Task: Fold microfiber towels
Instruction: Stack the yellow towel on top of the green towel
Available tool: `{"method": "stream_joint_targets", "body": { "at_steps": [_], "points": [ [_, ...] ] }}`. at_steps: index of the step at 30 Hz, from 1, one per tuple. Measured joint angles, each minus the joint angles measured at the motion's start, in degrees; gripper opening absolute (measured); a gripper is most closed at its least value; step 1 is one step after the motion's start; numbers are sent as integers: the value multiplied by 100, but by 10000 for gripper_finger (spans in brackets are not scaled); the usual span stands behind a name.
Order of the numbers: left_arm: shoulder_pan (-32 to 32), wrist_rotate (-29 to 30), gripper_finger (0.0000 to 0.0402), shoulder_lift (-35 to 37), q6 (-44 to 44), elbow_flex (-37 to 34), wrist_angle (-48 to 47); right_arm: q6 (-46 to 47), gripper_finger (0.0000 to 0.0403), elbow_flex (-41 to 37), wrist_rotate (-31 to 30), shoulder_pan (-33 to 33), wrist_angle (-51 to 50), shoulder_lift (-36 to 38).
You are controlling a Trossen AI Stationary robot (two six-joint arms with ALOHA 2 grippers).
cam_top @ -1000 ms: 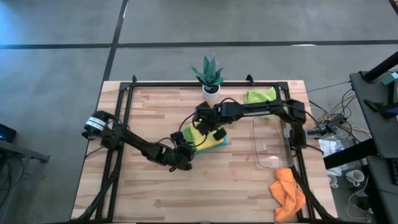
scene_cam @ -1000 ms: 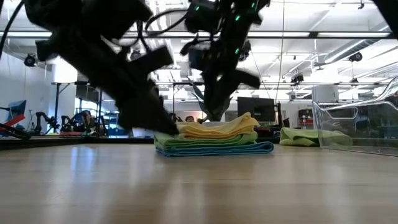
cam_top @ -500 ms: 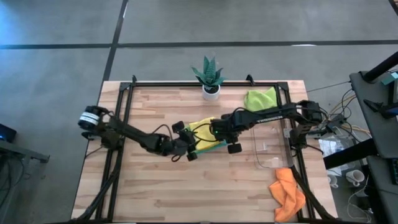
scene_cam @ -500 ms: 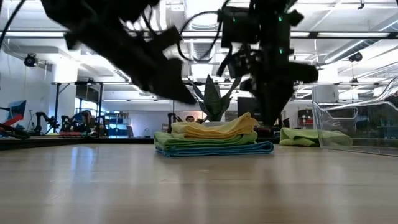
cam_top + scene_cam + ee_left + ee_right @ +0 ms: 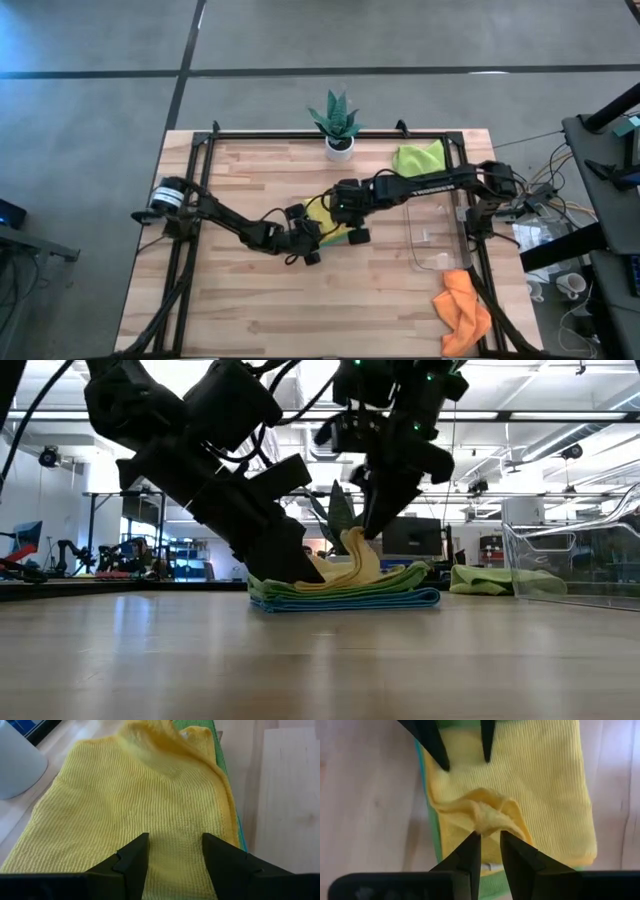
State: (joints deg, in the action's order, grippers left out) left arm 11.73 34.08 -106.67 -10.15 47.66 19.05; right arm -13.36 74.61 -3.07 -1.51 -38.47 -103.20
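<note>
Wooden table [image 5: 240, 300], right claw [image 5: 489, 840] pinching yellow towel [image 5: 545, 785] upward, left claw [image 5: 172, 852] parted, pressing it flat.

In the high view both arms cross over the towel stack [image 5: 335, 222], so only slivers of yellow and green show, and the blue towel cannot be made out there. The left gripper [image 5: 308, 240] and right gripper [image 5: 350, 212] are too small in that view to tell how their fingers stand. The orange towel [image 5: 462, 312] lies on the table [image 5: 250, 310] at its front right. In the low view the left arm [image 5: 220, 490] covers the stack's left end. The tray [image 5: 570, 555] is cut off at the right edge. In the left wrist view, a white object [image 5: 17, 760] is cut off at the corner; what it is cannot be told
</note>
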Motion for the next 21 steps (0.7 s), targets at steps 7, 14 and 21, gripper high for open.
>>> {"method": "stream_joint_targets", "body": {
  "at_steps": [7, 14, 21],
  "points": [
    [0, -3, 171, 0, -7, -20, -21, 202, 69, -234, 24, -62, -672, -87],
    [0, -10, 171, 0, -8, -22, -16, 462, 70, -184, -16, -54, -1970, 82],
    [73, -237, 171, 610, -148, -18, -168, 85, 64, -239, -120, -53, -84, 354]
  ]
}}
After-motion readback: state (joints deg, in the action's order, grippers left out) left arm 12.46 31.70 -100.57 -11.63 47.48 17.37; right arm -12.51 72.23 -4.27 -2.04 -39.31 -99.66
